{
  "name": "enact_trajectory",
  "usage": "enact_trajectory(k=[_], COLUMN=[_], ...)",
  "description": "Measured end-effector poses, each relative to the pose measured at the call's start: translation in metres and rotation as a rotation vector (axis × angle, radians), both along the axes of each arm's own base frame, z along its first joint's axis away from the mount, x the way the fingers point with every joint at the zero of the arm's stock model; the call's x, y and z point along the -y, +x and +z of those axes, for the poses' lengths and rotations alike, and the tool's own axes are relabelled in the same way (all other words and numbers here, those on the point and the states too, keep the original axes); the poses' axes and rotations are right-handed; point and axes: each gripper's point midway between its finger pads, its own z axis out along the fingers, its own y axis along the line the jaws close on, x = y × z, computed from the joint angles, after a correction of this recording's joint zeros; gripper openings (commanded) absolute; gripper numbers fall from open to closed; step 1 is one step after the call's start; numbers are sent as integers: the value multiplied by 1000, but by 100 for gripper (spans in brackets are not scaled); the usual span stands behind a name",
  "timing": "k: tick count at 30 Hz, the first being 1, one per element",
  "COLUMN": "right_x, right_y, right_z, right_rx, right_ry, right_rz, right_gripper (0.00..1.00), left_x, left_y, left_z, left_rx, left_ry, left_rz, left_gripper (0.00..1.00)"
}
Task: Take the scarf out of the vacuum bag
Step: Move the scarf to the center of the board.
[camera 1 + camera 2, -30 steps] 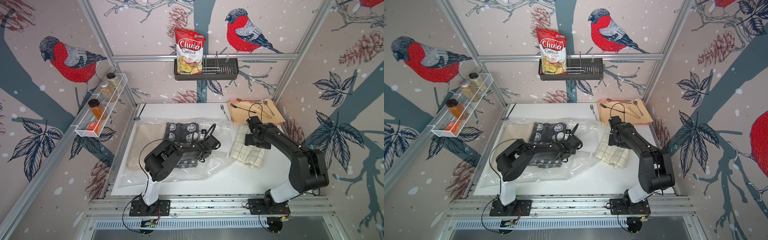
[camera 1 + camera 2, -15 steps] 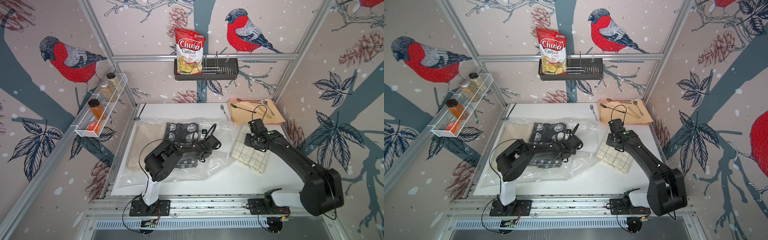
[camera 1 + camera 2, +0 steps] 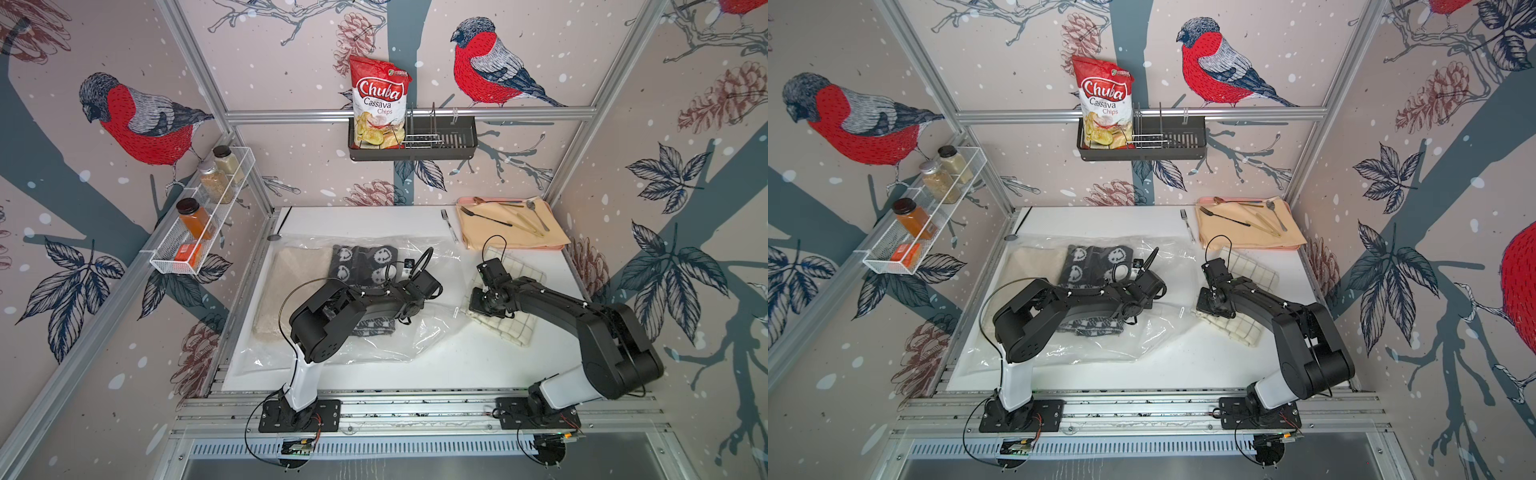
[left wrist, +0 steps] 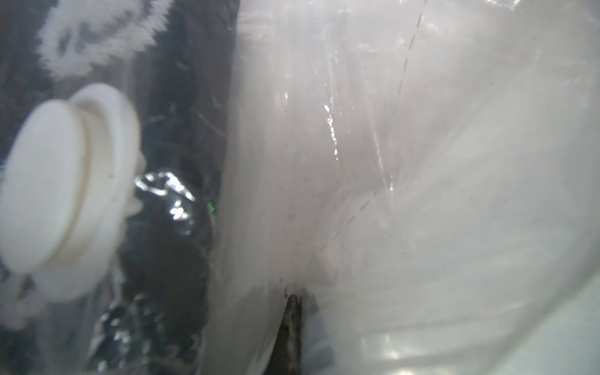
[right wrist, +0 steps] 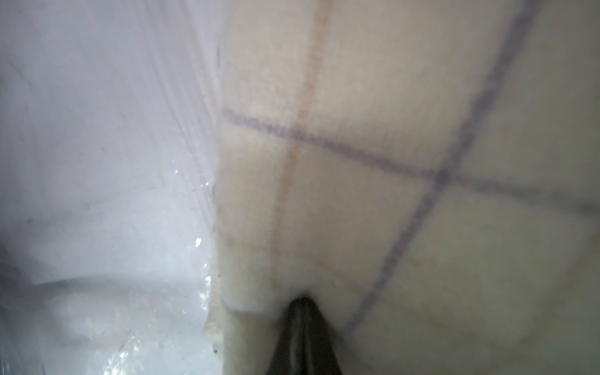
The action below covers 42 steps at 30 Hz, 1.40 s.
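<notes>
Two pincers, both closed. Left pincer (image 4: 292, 308) is clamped on a pleat of the bag (image 3: 419, 332), which lies flat on the table (image 3: 457, 370), left of centre, with a dark cloth (image 3: 365, 257) and a beige cloth (image 3: 286, 291) inside. Right pincer (image 5: 303, 308) pinches the checked scarf (image 3: 517, 328), which lies outside, just beside the bag's right edge.
</notes>
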Motion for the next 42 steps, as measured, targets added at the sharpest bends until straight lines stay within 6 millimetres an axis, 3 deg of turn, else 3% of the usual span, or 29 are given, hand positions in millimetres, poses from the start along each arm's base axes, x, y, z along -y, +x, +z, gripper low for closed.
enact_trajectory(k=[10,15,18,23,32,42], right_x=[38,57,46,21,-8,17], right_y=[11,-11,-15,5,19,3], right_z=[1,11,29,49,4,-7], right_rx=[65,26,52,121,23,14], right_ry=[-37,-141,-182,-156,-103,-80], right_rz=[-150,-222,-194,-141,-5,-69], right_gripper=[0,0,0,0,0,0], left_x=[0,0,0,1,1,2], left_y=[1,1,1,1,1,3], left_z=[0,0,0,1,2,0], left_rx=[9,9,9,9,7,5], left_ry=[-4,-6,-7,-9,-15,-17], left_rz=[3,2,2,1,0,1], left_gripper=[0,0,0,0,0,0])
